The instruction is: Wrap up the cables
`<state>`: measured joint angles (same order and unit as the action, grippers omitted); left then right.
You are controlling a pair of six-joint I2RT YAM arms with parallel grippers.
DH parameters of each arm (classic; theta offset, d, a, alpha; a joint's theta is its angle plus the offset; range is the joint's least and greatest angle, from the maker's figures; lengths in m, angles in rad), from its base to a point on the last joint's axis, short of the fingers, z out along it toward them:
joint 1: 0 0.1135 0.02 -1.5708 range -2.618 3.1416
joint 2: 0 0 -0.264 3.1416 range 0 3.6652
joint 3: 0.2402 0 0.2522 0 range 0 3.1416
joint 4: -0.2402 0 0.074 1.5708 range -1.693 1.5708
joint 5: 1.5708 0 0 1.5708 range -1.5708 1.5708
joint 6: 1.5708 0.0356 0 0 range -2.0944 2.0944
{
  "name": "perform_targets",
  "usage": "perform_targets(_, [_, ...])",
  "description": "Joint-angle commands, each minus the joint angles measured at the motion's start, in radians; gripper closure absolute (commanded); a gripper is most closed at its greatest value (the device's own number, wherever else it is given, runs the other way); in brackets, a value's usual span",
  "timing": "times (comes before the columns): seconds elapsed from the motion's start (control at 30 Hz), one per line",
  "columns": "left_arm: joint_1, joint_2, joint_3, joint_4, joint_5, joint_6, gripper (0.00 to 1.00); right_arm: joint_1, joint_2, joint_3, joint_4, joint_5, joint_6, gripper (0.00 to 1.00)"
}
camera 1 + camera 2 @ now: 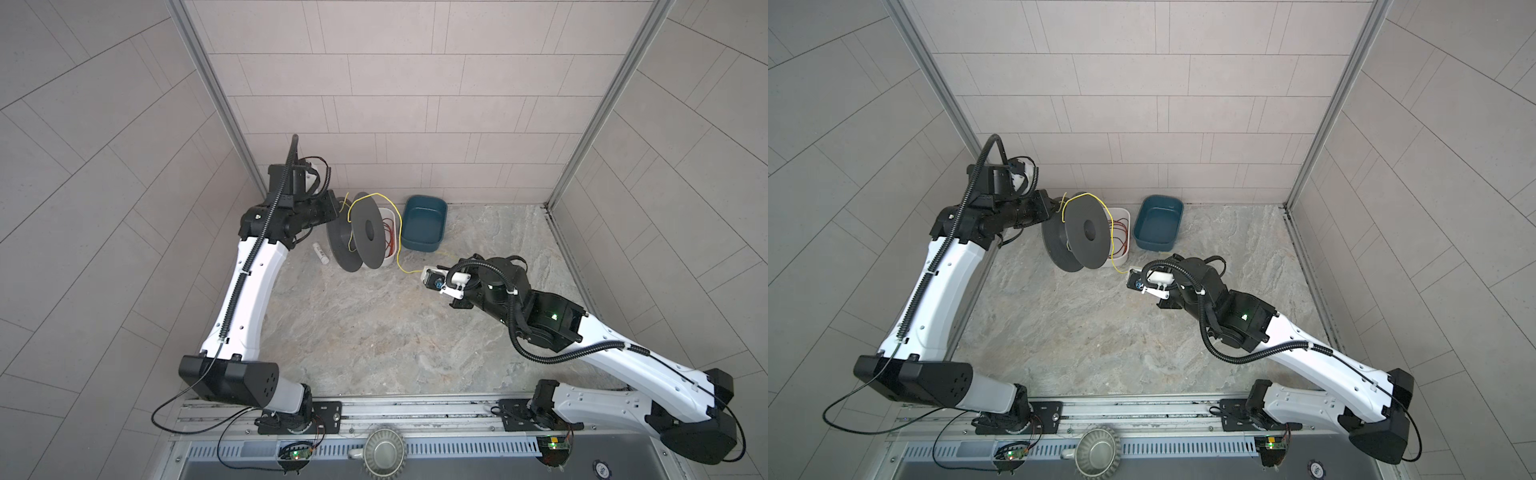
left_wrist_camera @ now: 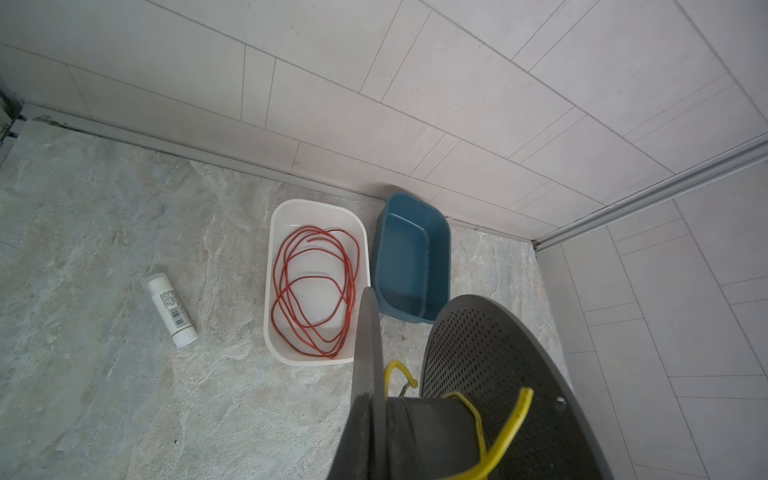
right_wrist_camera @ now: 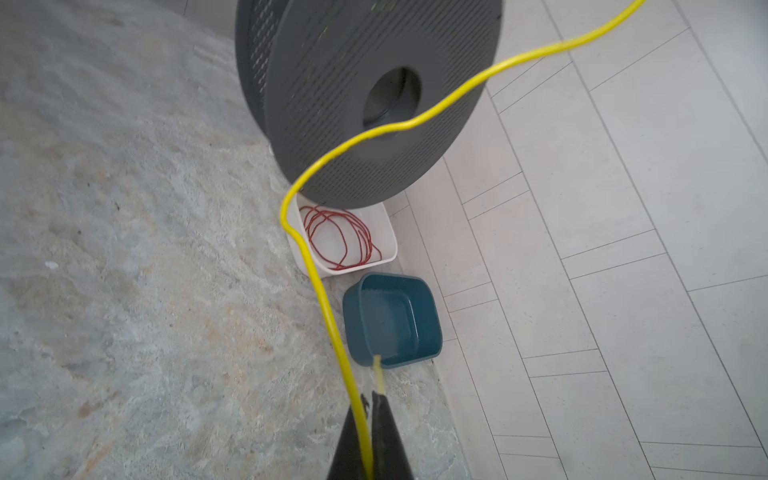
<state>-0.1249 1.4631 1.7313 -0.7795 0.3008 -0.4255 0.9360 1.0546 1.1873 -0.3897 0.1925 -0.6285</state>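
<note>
As the left gripper (image 1: pixel 331 211), clamped on the grey spool (image 1: pixel 370 230), holds it on edge as a winding core, the right gripper (image 3: pixel 370 401) pinches the yellow cable (image 3: pixel 320 291) near the blue bin (image 1: pixel 419 245), apparently to feed its loose loops, draped over the spool, onto the hub.

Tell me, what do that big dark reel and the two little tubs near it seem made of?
The dark grey round reel looks like matte plastic, its discs peppered with tiny moulded holes. The white rectangular tub and teal rectangular tub look like smooth, faintly glossy plastic with rounded corners.
</note>
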Motion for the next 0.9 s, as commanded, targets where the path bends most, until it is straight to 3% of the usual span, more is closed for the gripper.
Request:
perform_targets(0.0, [-0.026, -0.057, -0.037, 0.095, -0.079, 0.005, 1.00, 0.007, 0.004, 0.111, -0.016, -0.006, 0.076, 1.00])
perform_targets(0.27, [-0.098, -0.074, -0.117, 0.131, -0.253, 0.080, 1.00, 0.010, 0.084, 0.315, -0.028, 0.032, 0.129, 1.00])
perform_targets(0.5, [-0.159, -0.108, -0.194, 0.173, -0.347, 0.175, 1.00, 0.007, 0.199, 0.503, -0.027, 0.186, 0.089, 1.00])
perform_targets(0.67, [-0.178, -0.152, -0.233, 0.187, -0.356, 0.245, 1.00, -0.013, 0.297, 0.620, -0.023, 0.284, 0.049, 1.00])
perform_targets(0.87, [-0.184, -0.212, -0.274, 0.188, -0.319, 0.317, 1.00, -0.117, 0.337, 0.689, -0.019, 0.220, 0.141, 1.00])
